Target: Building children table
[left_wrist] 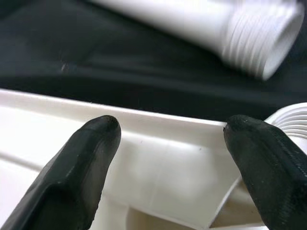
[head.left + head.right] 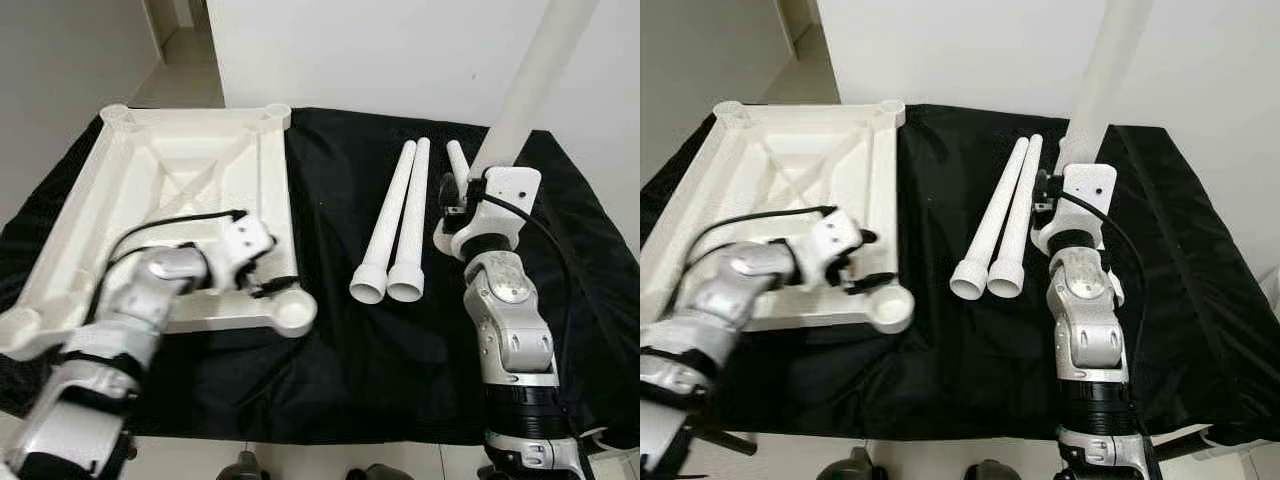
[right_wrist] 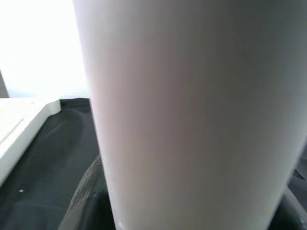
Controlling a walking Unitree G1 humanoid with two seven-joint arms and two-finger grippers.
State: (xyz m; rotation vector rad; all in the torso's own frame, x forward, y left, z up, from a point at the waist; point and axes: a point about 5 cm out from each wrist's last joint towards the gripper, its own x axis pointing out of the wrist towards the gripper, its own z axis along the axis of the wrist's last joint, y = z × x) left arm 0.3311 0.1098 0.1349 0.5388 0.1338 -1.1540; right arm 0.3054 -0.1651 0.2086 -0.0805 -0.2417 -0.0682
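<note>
Black cloth (image 2: 350,350), left gripper (image 1: 168,139) jaws released over tabletop (image 2: 190,170) edge, right gripper (image 2: 462,195) grasping leg (image 2: 525,90).

A black cloth (image 2: 350,350) is being draped over what is possibly a tabletop; it is being backed by a white wall (image 2: 400,50).

From the head we look forward and down with both eyes over the same black-draped worktop (image 2: 330,340), each arm entering from its own side. Both eyes share the upturned tabletop (image 2: 180,170) and the two loose legs (image 2: 1005,215). Our left wrist camera sits very close, looking along its fingers (image 1: 79,163) at the tabletop's rim and one threaded leg end (image 1: 259,33). Our right wrist camera is pressed close against a raised leg (image 3: 192,110).
</note>
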